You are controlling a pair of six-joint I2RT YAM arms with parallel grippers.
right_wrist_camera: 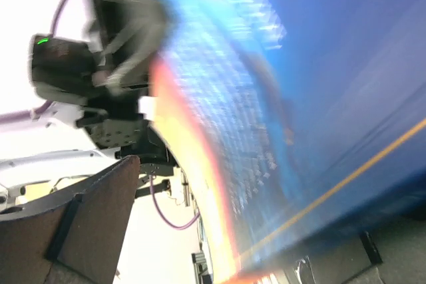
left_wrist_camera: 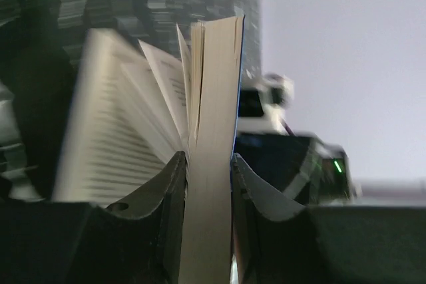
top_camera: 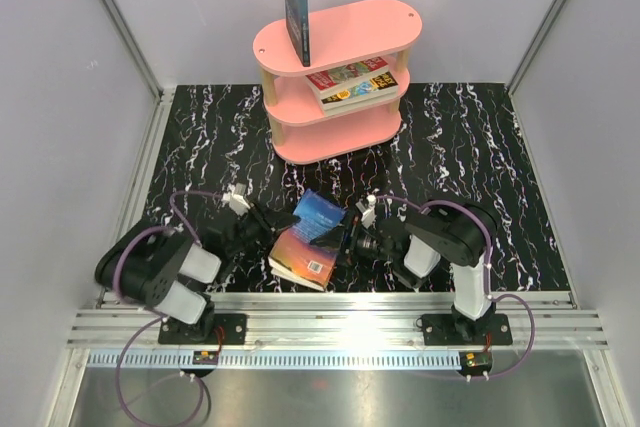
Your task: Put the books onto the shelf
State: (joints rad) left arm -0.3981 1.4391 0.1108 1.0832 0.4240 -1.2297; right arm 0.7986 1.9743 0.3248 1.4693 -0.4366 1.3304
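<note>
A dark blue and orange book [top_camera: 312, 237] is held tilted above the black marbled table between my two grippers. My left gripper [top_camera: 270, 223] is shut on a thick block of its pages [left_wrist_camera: 212, 98], while looser pages fan out to the left. My right gripper [top_camera: 353, 237] stands open at the book's right edge, and the blue cover [right_wrist_camera: 299, 98] fills its view beside one brown finger [right_wrist_camera: 100, 217]. The pink shelf [top_camera: 340, 27] stands at the back. A dark blue book [top_camera: 297, 7] stands upright on its top board. A red book and a yellow one [top_camera: 352, 84] lie stacked on the middle board.
Grey walls close the table in on the left, right and back. A metal rail [top_camera: 330, 322] with both arm bases runs along the near edge. The shelf's bottom board [top_camera: 335, 142] shows no book.
</note>
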